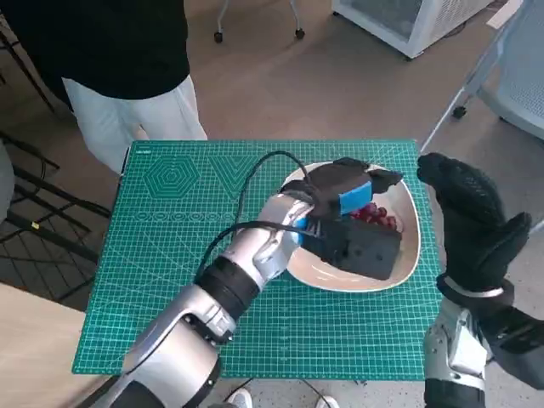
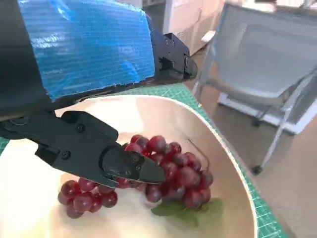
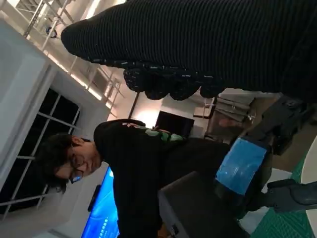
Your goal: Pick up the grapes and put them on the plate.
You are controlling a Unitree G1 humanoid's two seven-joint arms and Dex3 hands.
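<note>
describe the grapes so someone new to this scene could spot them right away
On the green mat sits a cream plate. The grapes lie inside it, right under the left hand: a dark red bunch with a green leaf, the only red thing on the mat.

Grapes in the plate, left hand right over them

The plate (image 1: pixel 406 255) sits on the mat (image 1: pixel 170 246) toward its right side, and the grapes (image 2: pixel 168 171) lie inside it, with a leaf (image 2: pixel 185 210) tucked under the bunch. The left hand (image 1: pixel 348 225) hangs over the plate, fingers above the grapes. The right hand (image 1: pixel 476 217) is raised off the mat's right edge. A person (image 1: pixel 127 68) stands behind the table's far left corner.
</note>
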